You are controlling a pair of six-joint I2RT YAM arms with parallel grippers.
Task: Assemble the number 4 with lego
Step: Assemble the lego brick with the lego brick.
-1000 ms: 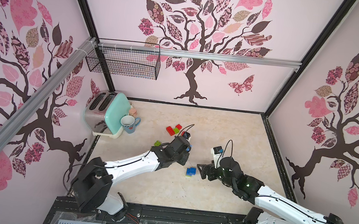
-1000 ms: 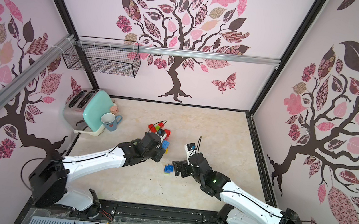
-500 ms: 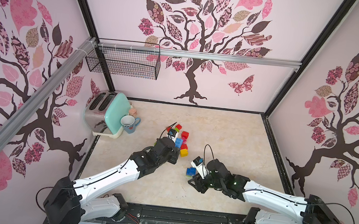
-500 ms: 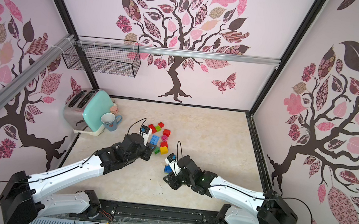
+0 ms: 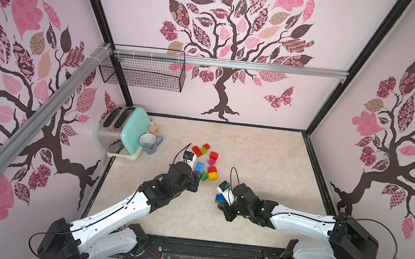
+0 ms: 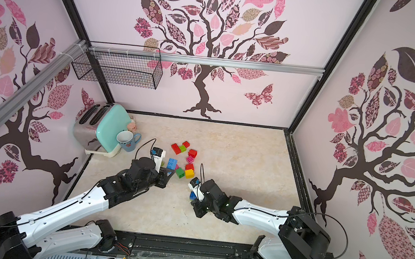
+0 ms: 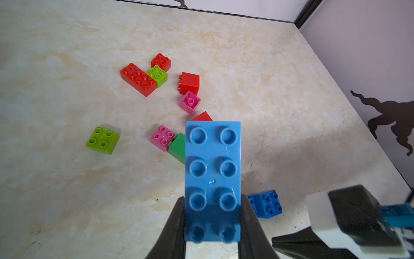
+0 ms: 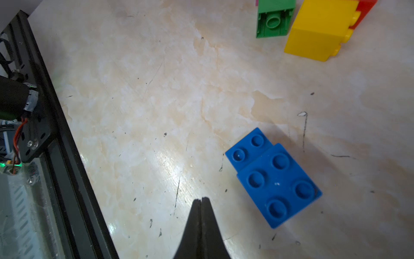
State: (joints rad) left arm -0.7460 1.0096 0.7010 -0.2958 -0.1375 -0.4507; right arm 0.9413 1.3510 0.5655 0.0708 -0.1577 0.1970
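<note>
Left wrist view: we are clamping the left gripper (image 7: 212,200) on a light-blue eight-stud brick (image 7: 212,161) over the marbled table (image 7: 67,190); we are holding the right gripper (image 8: 201,200) pressed shut and empty, just beside a dark-blue stacked pair (image 8: 275,179); loose lego (image 7: 137,78) in red, green and pink are lying scattered farther out.
</note>
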